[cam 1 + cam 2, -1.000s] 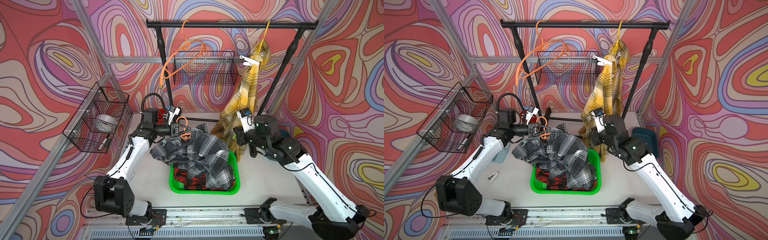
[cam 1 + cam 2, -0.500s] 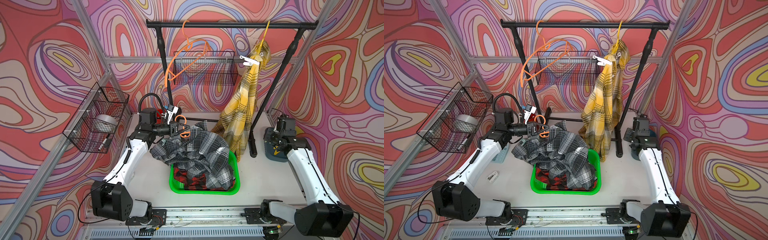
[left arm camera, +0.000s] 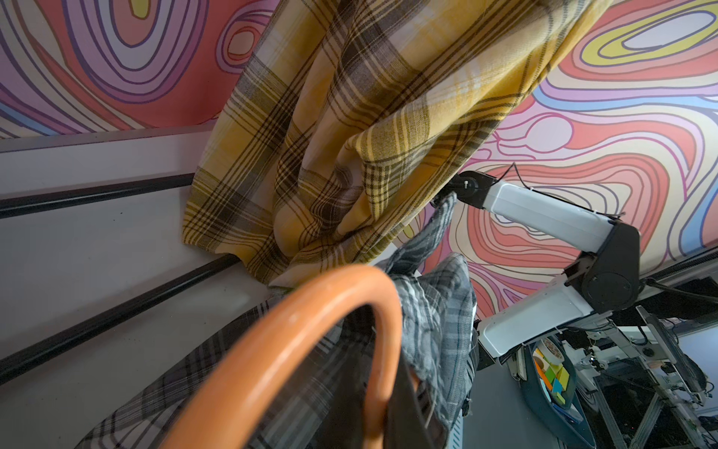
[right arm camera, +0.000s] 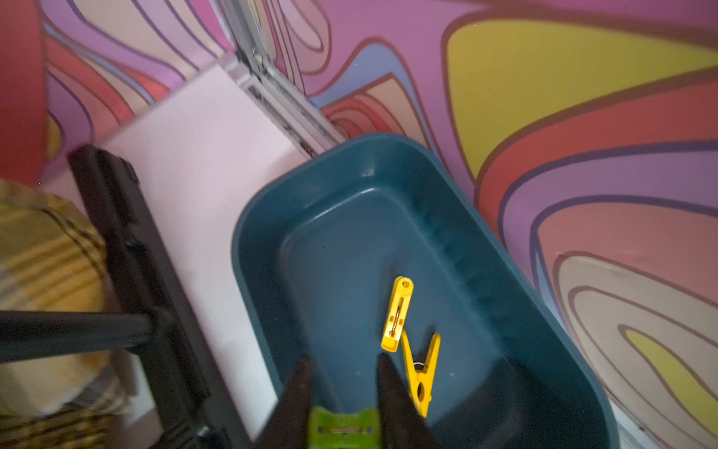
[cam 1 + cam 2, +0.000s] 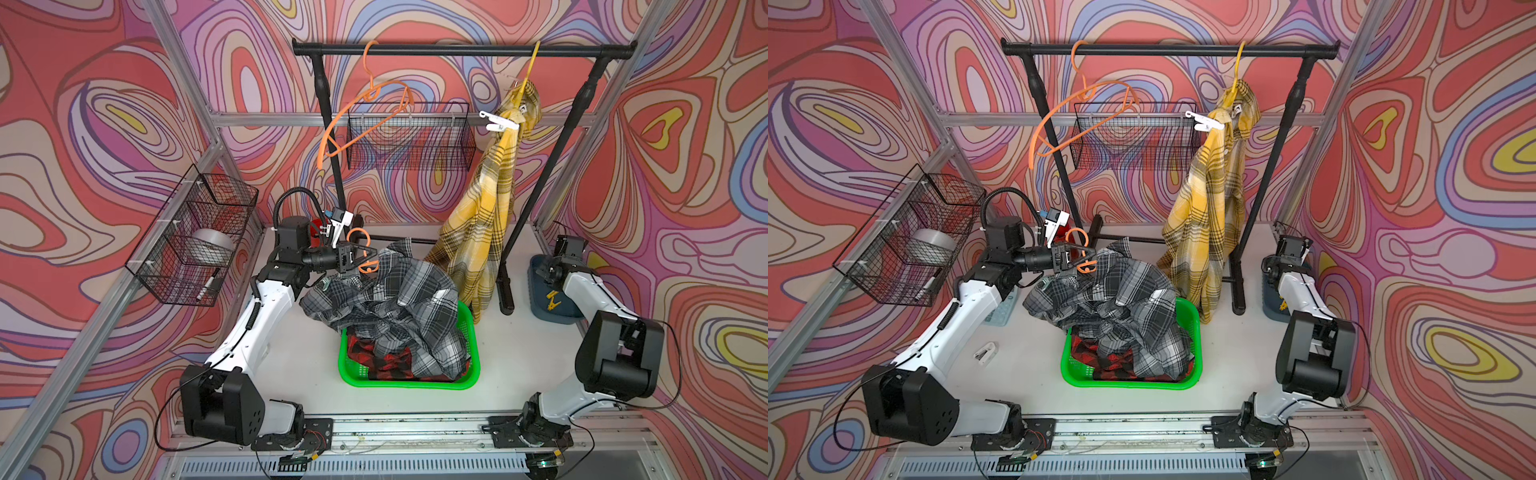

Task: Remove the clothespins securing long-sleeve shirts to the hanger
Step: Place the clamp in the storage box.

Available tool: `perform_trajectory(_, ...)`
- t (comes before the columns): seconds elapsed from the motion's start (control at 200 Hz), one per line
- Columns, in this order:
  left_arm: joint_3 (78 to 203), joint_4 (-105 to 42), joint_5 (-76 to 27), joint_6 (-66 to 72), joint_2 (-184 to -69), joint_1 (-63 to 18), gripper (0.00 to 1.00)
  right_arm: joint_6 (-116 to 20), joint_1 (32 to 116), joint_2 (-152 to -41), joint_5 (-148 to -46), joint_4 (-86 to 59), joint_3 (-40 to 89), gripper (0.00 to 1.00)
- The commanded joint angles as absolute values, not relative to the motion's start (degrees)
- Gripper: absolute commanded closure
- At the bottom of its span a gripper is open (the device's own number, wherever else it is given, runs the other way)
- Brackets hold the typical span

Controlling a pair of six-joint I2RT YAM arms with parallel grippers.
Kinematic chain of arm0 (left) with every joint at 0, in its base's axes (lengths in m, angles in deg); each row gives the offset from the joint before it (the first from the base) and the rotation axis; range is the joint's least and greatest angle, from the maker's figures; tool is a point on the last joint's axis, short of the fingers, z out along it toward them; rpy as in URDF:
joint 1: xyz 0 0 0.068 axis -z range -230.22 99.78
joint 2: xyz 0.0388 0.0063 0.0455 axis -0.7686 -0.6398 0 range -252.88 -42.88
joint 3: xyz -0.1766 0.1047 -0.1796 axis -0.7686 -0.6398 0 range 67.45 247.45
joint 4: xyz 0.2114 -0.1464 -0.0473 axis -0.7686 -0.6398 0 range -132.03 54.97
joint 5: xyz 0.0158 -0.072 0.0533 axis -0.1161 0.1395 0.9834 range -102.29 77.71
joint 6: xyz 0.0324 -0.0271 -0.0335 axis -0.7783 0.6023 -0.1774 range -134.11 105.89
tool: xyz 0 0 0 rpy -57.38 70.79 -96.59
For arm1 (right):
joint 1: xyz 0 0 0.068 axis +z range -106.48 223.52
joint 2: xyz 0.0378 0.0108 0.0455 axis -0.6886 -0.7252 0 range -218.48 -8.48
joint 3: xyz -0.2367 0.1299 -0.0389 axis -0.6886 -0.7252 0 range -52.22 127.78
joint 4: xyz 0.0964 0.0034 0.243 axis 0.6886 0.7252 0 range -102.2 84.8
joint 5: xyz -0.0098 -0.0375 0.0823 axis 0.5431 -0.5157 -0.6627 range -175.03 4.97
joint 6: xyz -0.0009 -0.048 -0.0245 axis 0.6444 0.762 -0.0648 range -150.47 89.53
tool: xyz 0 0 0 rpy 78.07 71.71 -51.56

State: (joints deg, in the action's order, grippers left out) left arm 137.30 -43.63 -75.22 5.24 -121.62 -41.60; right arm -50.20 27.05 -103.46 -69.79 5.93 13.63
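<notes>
Two yellow clothespins [image 4: 397, 313] lie in one blue tub [image 4: 485, 264].

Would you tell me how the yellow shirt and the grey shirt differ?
The yellow shirt hangs from the rail; the grey shirt lies crumpled over the green basket. The yellow shirt is on a yellow hanger hooked on the rail; the grey shirt's orange hanger is in the left claw. Both are plaid.
</notes>
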Motion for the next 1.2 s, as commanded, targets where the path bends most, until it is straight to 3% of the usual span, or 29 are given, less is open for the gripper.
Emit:
perform_trajectory(0.0,137.06,-41.07,-75.83,5.66,-120.32,-41.96,1.0,-51.3,26.99,-103.65,-71.96,3.12,16.14,0.47)
perform_trajectory(0.055,136.98,-41.01,-75.96,5.48,-120.31,-41.96,1.0,-51.33,26.99,-102.42,-73.31,3.0,16.25,0.4)
perform_trajectory(0.17,136.88,-40.92,-76.87,5.14,-120.66,-41.96,1.0,-50.72,26.99,-96.33,-76.36,4.5,15.55,0.38)
perform_trajectory(0.265,137.06,-40.94,-77.32,4.65,-121.06,-42.01,1.0,-50.12,27.26,-86.58,-84.47,4.43,12.47,0.36)
perform_trajectory(0.381,137.15,-40.7,-77.57,4.04,-121.35,-41.96,1.0,-49.63,27.33,-75.53,-104.82,2.5,9.64,0.35)
perform_trajectory(0.466,137.37,-41.44,-77.44,3.06,-121.78,-41.95,1.0,-48.9,28.39,-74.78,-128.31,3.61,13.0,0.35)
perform_trajectory(0.511,137.62,-41.71,-77.5,2.95,-122.18,-41.96,1.0,-46.74,31.96,-74.88,-134.12,6.1,15.51,0.35)
perform_trajectory(0.656,138.83,-43.28,-78.59,1.76,-123.04,-41.96,1.0,-31.56,52.56,-74.08,-124.94,20.57,23.63,0.35)
perform_trajectory(0.841,140.78,-48.24,-77.44,-2.68,-122.42,-41.96,1.0,-25.34,66.9,-79.38,-120.43,30.32,33.21,0.35)
perform_trajectory(1.192,144.1,-56.66,-76.89,-9.48,-121.77,-41.96,1.0,-18.5,82.68,-94.99,-103.96,40.13,48.43,0.36)
